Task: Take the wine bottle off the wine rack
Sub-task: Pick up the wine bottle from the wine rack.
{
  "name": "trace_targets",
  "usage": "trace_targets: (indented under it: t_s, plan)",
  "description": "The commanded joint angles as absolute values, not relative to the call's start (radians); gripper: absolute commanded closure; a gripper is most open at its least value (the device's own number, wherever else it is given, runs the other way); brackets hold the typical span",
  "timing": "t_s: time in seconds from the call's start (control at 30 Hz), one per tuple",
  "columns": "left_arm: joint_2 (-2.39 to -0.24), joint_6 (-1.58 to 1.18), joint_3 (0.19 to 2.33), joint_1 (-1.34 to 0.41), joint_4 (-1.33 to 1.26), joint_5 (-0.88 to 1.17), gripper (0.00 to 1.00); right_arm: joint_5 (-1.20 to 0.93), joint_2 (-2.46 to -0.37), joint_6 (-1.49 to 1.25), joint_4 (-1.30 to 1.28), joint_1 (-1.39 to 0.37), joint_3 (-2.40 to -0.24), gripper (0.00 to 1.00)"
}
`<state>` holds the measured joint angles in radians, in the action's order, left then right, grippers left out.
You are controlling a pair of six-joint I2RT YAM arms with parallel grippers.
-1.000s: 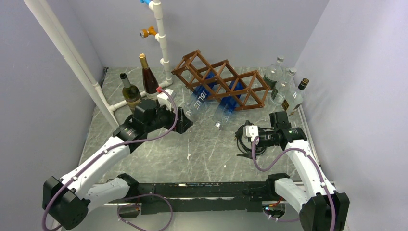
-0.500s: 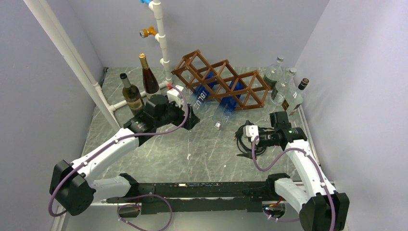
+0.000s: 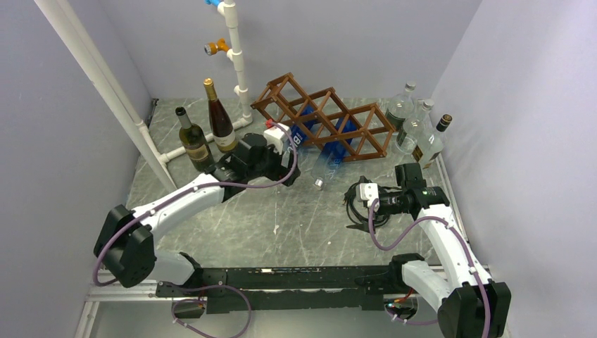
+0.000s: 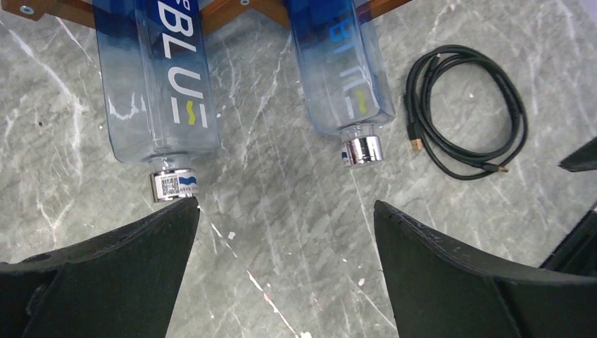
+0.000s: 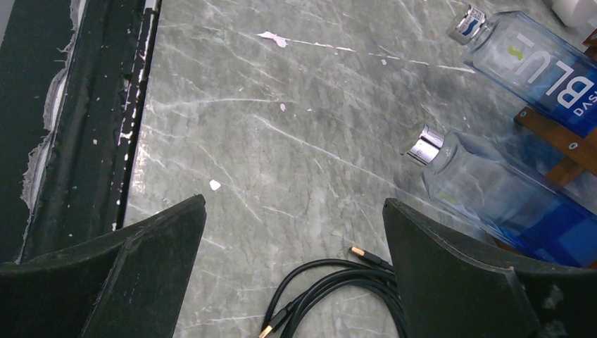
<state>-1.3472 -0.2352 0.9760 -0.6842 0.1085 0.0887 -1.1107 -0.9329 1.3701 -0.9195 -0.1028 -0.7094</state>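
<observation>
Left hand (image 4: 285, 211), wide open and empty, is hovering just short of blue bottles (image 4: 158, 77) lying ahead in the wine rack (image 4: 49, 13); right hand (image 5: 294, 204) is likewise gaping, holding nothing.

Open tabletop (image 4: 281, 211) between left bottle (image 4: 158, 77), right bottle (image 4: 341, 70) — coiled cable (image 4: 464, 105) just beyond right bottle.

Light is even and diffuse from overhead, moderately bright, with only soft shadows under the arms. The grey tabletop (image 3: 281, 225) is exposed cleanly and its veining is crisp. There's a small specular glint on the chrome bottle cap (image 4: 360, 149). The left tool (image 4: 285, 203) is close to the lens, so its black fingers (image 4: 105, 282) go dark and featureless. No motion blur visible.
</observation>
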Motion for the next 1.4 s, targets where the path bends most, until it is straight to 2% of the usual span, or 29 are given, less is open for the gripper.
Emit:
trace_targets:
  t_s: [0.0, 0.47, 0.9, 1.37]
  plan:
    - [-1.404, -0.183, 1.044, -0.714, 0.051, 0.006, 0.0, -1.162, -0.927, 1.394, -0.917, -0.098, -0.74, 0.0]
    - [-1.631, 0.079, 1.191, -0.729, 0.105, -0.226, 0.0, -1.164, -0.925, 1.397, -0.92, -0.095, -0.741, 0.0]
    - [-1.765, 0.215, 1.264, -0.732, 0.067, -0.275, 0.0, -1.165, -0.93, 1.398, -0.92, -0.094, -0.739, 0.0]
    - [-1.937, 0.313, 1.374, -0.745, 0.1, -0.428, 0.0, -1.167, -0.931, 1.4, -0.922, -0.094, -0.74, 0.0]
